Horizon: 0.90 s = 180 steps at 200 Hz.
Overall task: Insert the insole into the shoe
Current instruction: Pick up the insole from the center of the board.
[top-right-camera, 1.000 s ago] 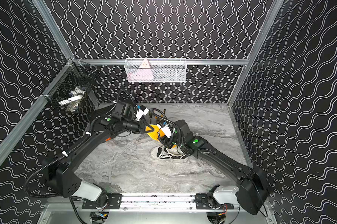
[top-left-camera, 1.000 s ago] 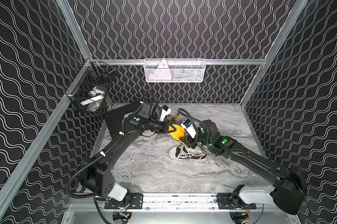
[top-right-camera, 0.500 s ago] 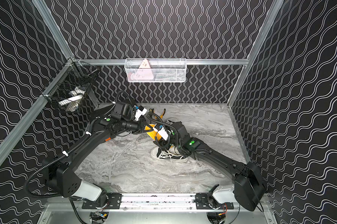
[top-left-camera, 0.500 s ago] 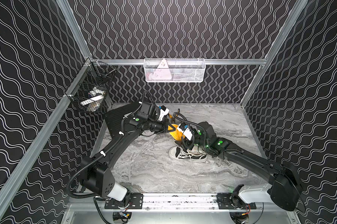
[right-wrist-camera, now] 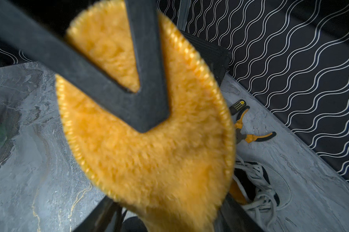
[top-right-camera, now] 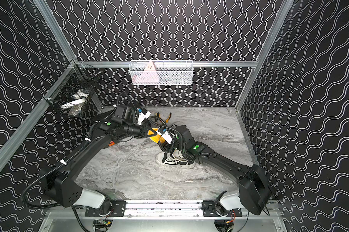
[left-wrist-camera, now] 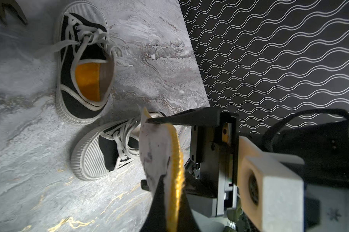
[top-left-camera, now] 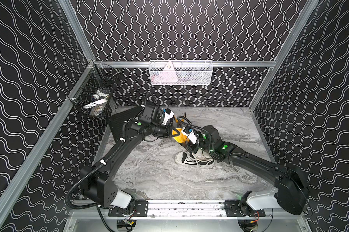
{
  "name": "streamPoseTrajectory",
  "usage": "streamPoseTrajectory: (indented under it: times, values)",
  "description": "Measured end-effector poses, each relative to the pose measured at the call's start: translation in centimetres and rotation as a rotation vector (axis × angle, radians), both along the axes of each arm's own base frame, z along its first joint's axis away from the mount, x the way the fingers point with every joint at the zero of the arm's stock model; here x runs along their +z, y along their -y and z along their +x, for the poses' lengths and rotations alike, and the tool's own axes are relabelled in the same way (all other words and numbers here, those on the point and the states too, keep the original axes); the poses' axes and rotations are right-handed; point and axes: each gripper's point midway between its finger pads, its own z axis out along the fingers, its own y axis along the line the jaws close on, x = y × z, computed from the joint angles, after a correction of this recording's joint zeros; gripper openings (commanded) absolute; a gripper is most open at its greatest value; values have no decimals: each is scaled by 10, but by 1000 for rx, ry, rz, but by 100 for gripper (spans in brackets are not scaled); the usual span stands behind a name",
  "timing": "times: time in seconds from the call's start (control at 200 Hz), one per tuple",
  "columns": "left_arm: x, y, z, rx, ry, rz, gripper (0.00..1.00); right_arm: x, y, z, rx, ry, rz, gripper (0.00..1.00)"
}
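My left gripper (top-left-camera: 176,132) (left-wrist-camera: 172,186) is shut on a fluffy orange insole (top-left-camera: 179,138) (left-wrist-camera: 157,148) (right-wrist-camera: 149,160), holding it on edge above the table. My right gripper (top-left-camera: 185,139) (left-wrist-camera: 145,152) (right-wrist-camera: 169,213) meets it from the other side, with one jaw against each long edge of the insole. Just below them lies a black-and-white shoe (top-left-camera: 195,161) (top-right-camera: 175,160) (left-wrist-camera: 97,154), laces loose. In the left wrist view a second shoe (left-wrist-camera: 85,66) beside it has an orange insole inside. The right arm hides most of that second shoe in both top views.
Yellow-handled pliers (top-left-camera: 179,119) (right-wrist-camera: 248,132) lie near the back wall. A black mat (top-left-camera: 121,124) leans at the back left. A black wire basket (top-left-camera: 93,96) hangs on the left rail. A white mesh basket (top-left-camera: 179,73) hangs on the back rail.
The right gripper has shifted a little to the left, closer to the left gripper and the insole. The left gripper has kept its hold on the insole in nearly the same place.
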Motion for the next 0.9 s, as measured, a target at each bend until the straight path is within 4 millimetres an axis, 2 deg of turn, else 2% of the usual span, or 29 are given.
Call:
streamPoseTrajectory:
  times: [0.055, 0.13, 0.345, 0.53, 0.691, 0.781, 0.901]
  values:
    - [1, -1, -2, -23, 27, 17, 0, 1, 0, -1, 7, 2, 1, 67]
    - [1, -2, -5, -49, 47, 35, 0, 1, -1, -2, 17, -4, 2, 76]
    - [0, -1, -10, -91, 63, 33, 0, 5, 0, -7, 35, -11, -9, 81]
    - [-3, 2, -16, -120, 57, 8, 0, 6, 0, -9, 57, -4, -27, 83]
    - [9, 6, -20, -168, 111, 1, 0, 18, -8, -15, 123, -14, -27, 83]
    - [13, 8, -23, -184, 123, -9, 0, 25, -13, -18, 163, -10, -14, 82]
    - [16, 8, -22, -189, 137, -9, 0, 24, -17, -22, 191, -23, -6, 78]
